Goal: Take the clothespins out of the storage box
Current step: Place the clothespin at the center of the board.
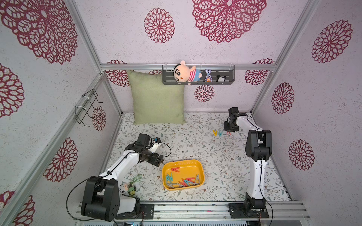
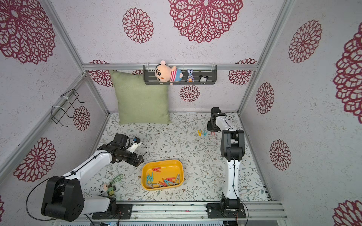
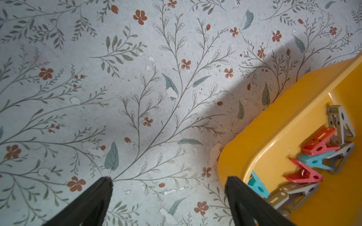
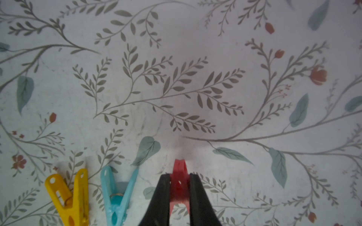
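**Colleague:** What did a top view give you?

**Me:** My right gripper [image 1: 228, 131] was low over the far side of the table [image 1: 195, 148], well apart from the storage box [image 1: 183, 161]. A yellow clothespin [image 1: 215, 133] and a teal clothespin [image 1: 220, 133] lay just beside it. The other clothespins [image 1: 184, 181] lay heaped inside the box, and my left gripper [image 1: 159, 159] hovered near its rim.

**Colleague:** And the left wrist?

**Me:** Its jaws were spread wide with nothing between them, and the box's corner sat beside one finger.

**Colleague:** The right wrist?

**Me:** It was clenched on a red clothespin [image 4: 179, 166], pinched across its sides, the tip poking past the fingertips. I couldn't tell whether the tip touched the table. I judged these pegs light, stiff and slick, best gripped across the body rather than the springy legs.
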You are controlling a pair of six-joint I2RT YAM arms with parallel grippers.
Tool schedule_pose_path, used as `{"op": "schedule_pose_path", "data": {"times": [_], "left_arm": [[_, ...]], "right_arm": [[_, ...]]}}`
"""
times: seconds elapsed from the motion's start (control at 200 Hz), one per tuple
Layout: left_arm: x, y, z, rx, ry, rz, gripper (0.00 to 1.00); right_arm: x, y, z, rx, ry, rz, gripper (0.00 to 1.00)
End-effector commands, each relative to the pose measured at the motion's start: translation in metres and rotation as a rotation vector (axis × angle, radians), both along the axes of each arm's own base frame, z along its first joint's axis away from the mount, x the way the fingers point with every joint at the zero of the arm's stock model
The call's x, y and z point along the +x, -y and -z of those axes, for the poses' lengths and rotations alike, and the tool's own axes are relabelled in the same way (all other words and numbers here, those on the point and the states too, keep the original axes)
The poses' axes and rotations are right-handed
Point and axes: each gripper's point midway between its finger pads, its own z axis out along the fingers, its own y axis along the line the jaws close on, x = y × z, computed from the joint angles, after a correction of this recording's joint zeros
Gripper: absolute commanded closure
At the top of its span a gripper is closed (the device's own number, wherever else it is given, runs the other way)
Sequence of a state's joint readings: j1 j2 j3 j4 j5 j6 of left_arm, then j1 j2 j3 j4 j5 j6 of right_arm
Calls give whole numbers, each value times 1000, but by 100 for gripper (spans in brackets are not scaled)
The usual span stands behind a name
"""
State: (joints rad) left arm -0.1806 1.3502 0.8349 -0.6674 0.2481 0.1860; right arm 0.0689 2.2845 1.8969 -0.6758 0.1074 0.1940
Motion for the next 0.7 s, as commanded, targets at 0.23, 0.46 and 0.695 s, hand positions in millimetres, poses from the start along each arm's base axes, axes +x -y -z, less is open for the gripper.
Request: {"op": "schedule_pose_path", "data": {"times": [0.23, 0.46, 0.695], "left_arm": [[5, 1, -9, -12, 36, 0, 2], [5, 1, -9, -11, 38, 0, 2], [5, 1, -10, -11, 41, 2, 2]], "right_arm": [[-9, -11, 10, 31, -67, -54, 89], [-6, -16, 13, 39, -66, -63, 85], [-5, -18, 15, 34, -73, -64, 74]]}}
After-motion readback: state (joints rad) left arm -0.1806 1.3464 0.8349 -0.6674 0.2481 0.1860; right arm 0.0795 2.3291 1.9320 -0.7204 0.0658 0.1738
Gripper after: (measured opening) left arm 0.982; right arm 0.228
